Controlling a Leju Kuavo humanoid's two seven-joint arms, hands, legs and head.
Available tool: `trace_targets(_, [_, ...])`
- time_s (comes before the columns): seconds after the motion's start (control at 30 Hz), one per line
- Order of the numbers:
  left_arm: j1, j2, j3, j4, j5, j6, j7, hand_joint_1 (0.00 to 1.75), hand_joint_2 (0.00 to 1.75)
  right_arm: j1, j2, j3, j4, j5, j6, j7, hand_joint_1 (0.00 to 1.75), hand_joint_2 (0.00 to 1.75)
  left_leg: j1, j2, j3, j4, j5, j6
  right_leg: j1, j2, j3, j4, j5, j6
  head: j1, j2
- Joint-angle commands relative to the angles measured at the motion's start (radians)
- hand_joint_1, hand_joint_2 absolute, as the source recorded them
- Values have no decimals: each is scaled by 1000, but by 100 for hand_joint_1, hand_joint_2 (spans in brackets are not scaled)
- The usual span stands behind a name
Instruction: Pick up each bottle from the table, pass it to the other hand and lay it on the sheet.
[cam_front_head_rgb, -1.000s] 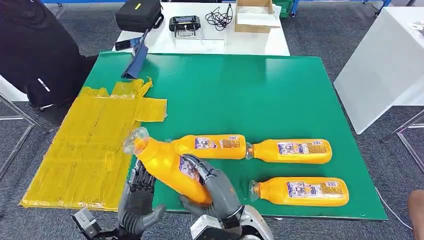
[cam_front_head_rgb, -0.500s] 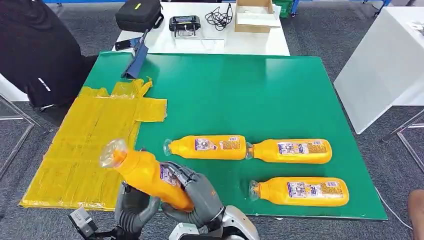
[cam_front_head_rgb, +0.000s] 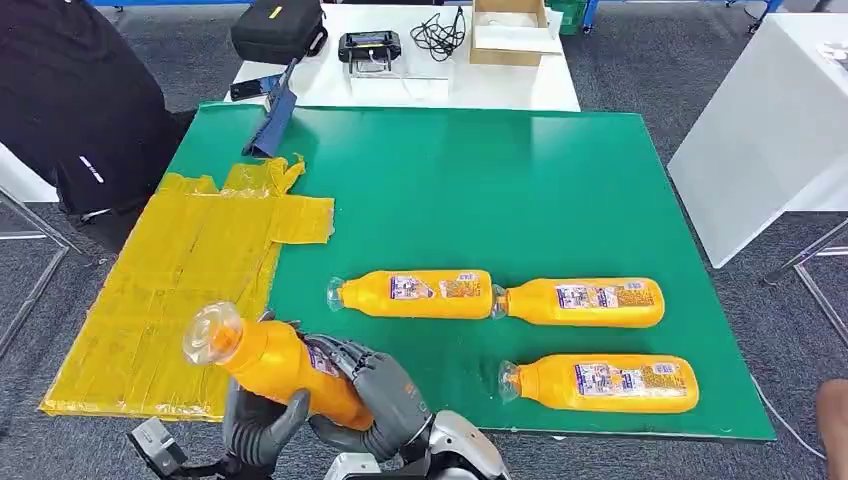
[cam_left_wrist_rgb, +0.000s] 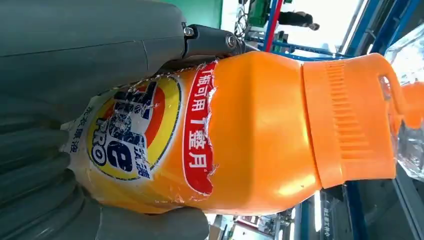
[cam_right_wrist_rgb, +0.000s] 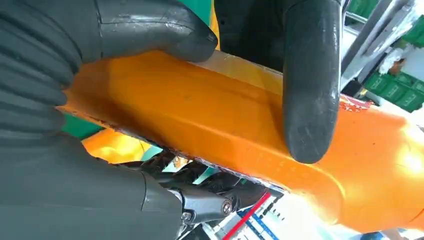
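1. The orange plastic detergent bottle with a clear cap (cam_front_head_rgb: 275, 362) is held off the green tabletop (cam_front_head_rgb: 480, 190) at the lower left of the head view, between both hands.
2. Right hand (cam_front_head_rgb: 375, 405): fingers (cam_right_wrist_rgb: 305, 85) wrapped round the bottle's base end.
3. Left hand (cam_front_head_rgb: 262, 425): fingers (cam_left_wrist_rgb: 35, 165) closed on the labelled body from beneath. Both hands grip the bottle; judged stage: mid-handover.
4. Long axis: base at lower centre, cap toward the left edge and tilted up, over the near corner of the crumpled yellow plastic sheet (cam_front_head_rgb: 180, 275).
5. The sheet lies left of the bottle, and the left hand is the nearer one. The coming move requires the right fingers to let go first.
6. Three matching orange bottles (cam_front_head_rgb: 415, 294) (cam_front_head_rgb: 583, 302) (cam_front_head_rgb: 600, 383) lie on their sides on the tabletop, lower right of centre.
7. Containers: an open cardboard box (cam_front_head_rgb: 510, 30) sits on the white table (cam_front_head_rgb: 560, 90) at top; contents not discernible.
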Motion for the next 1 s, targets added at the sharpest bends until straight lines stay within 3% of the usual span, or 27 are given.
trace_targets(0.03, [-32, 22, -25, 53, -3, -18, -1, 175, 175, 6, -19, 32, 25, -1, -14, -1, 175, 175, 0, -1, 2, -2, 1, 0, 0, -2, 2, -2, 1, 0, 0, 0])
trace_targets(0.2, [-21, 11, -13, 40, -10, -8, -5, 175, 175, 38, -18, -5, -34, -5, -52, 0, 175, 175, 0, -1, 2, -2, 1, 1, 0, -2, 2, -2, 0, 0, 0, 0])
trace_targets(0.23, [-18, 5, -6, 32, -22, 6, -8, 175, 175, 54, -11, -25, -56, -6, -87, -10, 0, 175, 0, -2, 3, -3, 1, 1, 1, -3, 4, -3, 0, 0, 0, 0])
trace_targets(0.3, [-21, 1, 10, 3, -108, 91, -22, 175, 175, 72, -21, -55, -126, 8, -106, 19, 0, 175, 0, -1, 2, -2, 1, 1, 1, -3, 3, -3, 0, 0, 0, 0])
trace_targets(0.4, [-80, 33, 31, -32, -367, 366, -17, 175, 175, 89, -32, -93, -217, -60, -88, -3, 0, 175, 1, -4, 0, -1, 1, 1, 1, -5, 1, -2, 0, 0, 1, 0])
trace_targets(0.43, [-114, 50, 33, -24, -451, 455, 9, 175, 175, 95, -32, -117, -242, -152, -49, -31, 0, 175, 1, -3, 2, -2, 1, 1, 1, -5, 3, -3, 0, 0, 0, 0])
trace_targets(0.63, [-277, 149, 56, 159, -878, 829, 180, 175, 175, 80, -46, -200, -275, -222, -20, -52, 0, 175, 1, -4, 1, -3, 3, 0, 1, -5, 2, -3, 2, -1, 0, 0])
trace_targets(0.77, [-322, 190, 75, 258, -961, 896, 209, 175, 175, 61, -53, -222, -253, -243, -8, -56, 0, 175, 0, -1, 3, -3, 2, 0, 0, -2, 4, -3, 1, 0, 0, 0])
trace_targets(0.9, [-322, 190, 75, 258, -961, 896, 209, 175, 175, 61, -53, -222, -253, -243, -8, -56, 0, 175, 0, -2, 3, -3, 2, 1, 0, -3, 4, -3, 1, 0, 0, 0])
trace_targets(1.0, [-352, 220, 82, 329, -1117, 972, 296, 175, 175, 51, -62, -225, -246, -252, -6, -58, 0, 175, 1, -1, 6, -5, 3, 1, 1, -3, 6, -5, 2, 0, 0, 0])
